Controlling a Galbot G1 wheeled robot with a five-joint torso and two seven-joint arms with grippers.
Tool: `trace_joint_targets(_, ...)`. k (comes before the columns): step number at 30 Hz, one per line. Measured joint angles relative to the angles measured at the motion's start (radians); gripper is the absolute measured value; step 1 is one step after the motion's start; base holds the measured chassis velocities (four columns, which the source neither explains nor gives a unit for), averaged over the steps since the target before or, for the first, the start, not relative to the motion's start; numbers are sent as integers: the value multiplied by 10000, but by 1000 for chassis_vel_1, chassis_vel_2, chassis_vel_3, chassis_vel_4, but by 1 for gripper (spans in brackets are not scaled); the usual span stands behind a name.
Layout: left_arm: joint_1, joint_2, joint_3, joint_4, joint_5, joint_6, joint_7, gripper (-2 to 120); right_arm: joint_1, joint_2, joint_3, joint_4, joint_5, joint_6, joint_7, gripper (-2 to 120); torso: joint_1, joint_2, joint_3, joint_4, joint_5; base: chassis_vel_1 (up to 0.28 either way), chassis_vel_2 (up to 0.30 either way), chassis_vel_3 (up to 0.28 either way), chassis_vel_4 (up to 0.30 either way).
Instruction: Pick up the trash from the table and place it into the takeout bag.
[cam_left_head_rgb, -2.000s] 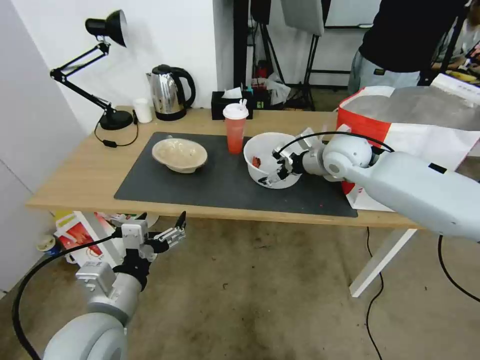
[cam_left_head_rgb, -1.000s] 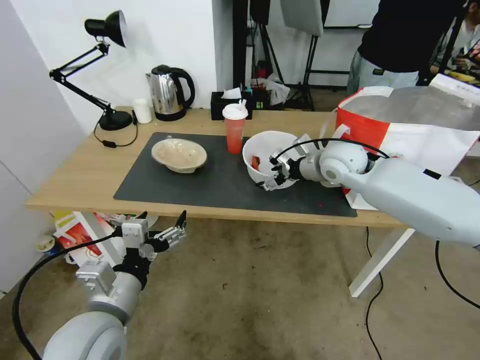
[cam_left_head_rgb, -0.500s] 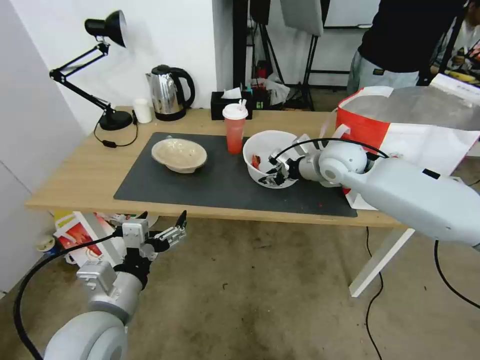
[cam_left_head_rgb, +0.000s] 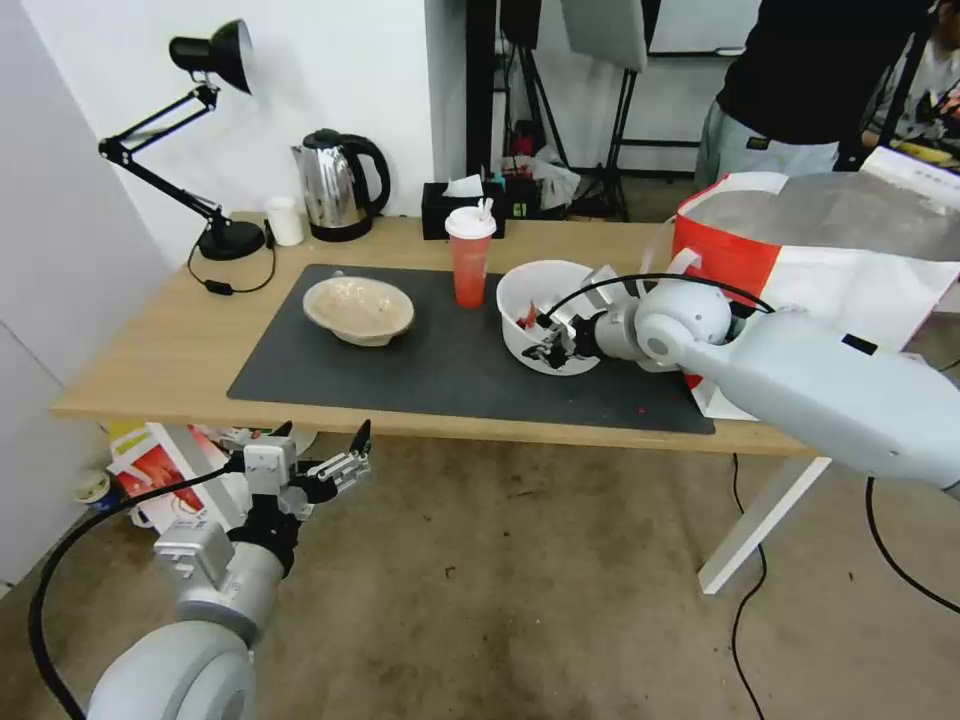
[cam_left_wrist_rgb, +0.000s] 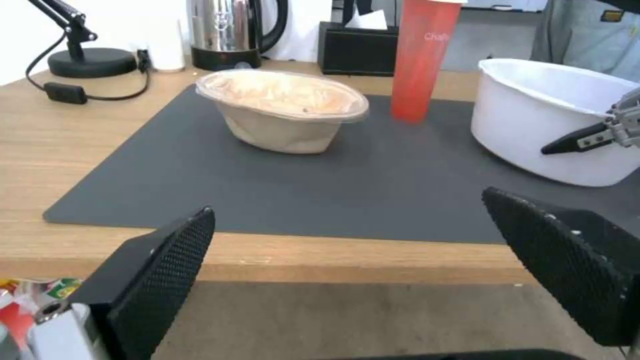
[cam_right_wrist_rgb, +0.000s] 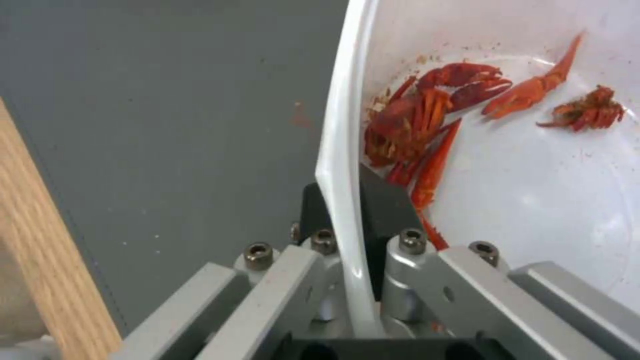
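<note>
Head view: right gripper (cam_left_head_rgb: 548, 345) reaching across the light-wood counter (cam_left_head_rgb: 150, 340), fingers clamped on the tilted large white plastic bowl's (cam_left_head_rgb: 535, 290) rim, left gripper (cam_left_head_rgb: 335, 452) parked low, fingers spread, right wrist view: red crayfish shells (cam_right_wrist_rgb: 427, 125) inside the bowl.

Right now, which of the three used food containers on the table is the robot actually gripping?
The large white bowl with red crayfish shells: the right gripper is clamped on its rim. The beige bowl and red cup stand untouched.
</note>
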Motion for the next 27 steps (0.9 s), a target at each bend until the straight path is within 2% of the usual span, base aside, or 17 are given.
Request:
trace_joint_targets(16, 65, -24, -34, -105, 6, -10, 6, 100, 622, -255, 24, 792, 746, 0, 100, 0, 0, 2, -1, 0, -1, 0, 0, 0, 0)
trace_joint_targets(27, 196, -83, -70, -265, 4, -12, -16, 100, 1243, -544, 504, 1363, 1234, 7, 212, 0, -1, 2, -1, -1, -1, 0, 0, 0, 0)
